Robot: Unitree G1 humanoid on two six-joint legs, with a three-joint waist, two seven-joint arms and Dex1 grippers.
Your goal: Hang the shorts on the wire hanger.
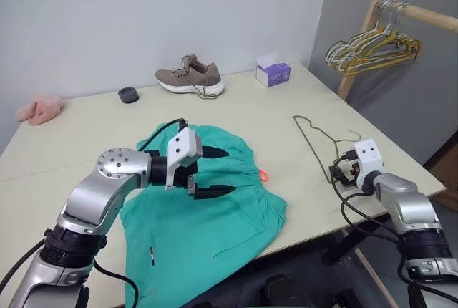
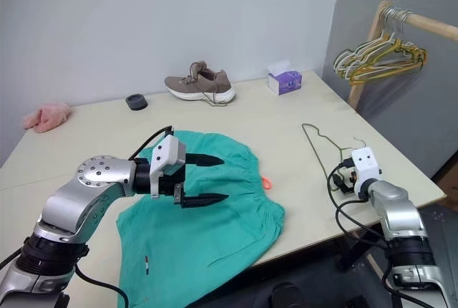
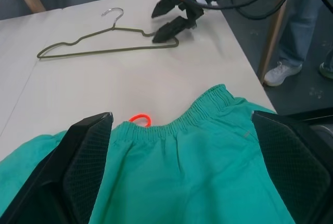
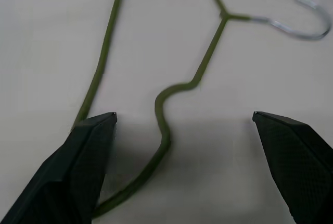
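- Most of the near half of the pale table [image 1: 86,143] is taken up by the shorts [image 1: 215,229], spread flat, teal-green, with one edge drooping over the table's front edge; the gathered waistband is turned toward the robot's right, and a small orange loop [image 1: 263,175] is seen just beside it.
- Above the shorts the left gripper [image 1: 215,173] is held, pointing right — its two black fingers are spread wide and nothing is gripped.
- On the right part of the table, well apart from the shorts, the wire hanger [image 1: 315,143] is laid flat, its hook toward the table's right edge.
- At the hanger's near corner the right gripper [image 1: 339,174] is placed, fingers wide apart with the bent wire between them — no grip is made on it.
- Along the far edge a brown shoe [image 1: 190,79], a purple tissue box [image 1: 273,73], a pink cloth [image 1: 40,109] and a small dark round object [image 1: 129,94] are set.
- Beyond the table's right corner, a bunch of hangers [image 1: 372,49] is hung on a wooden rail.
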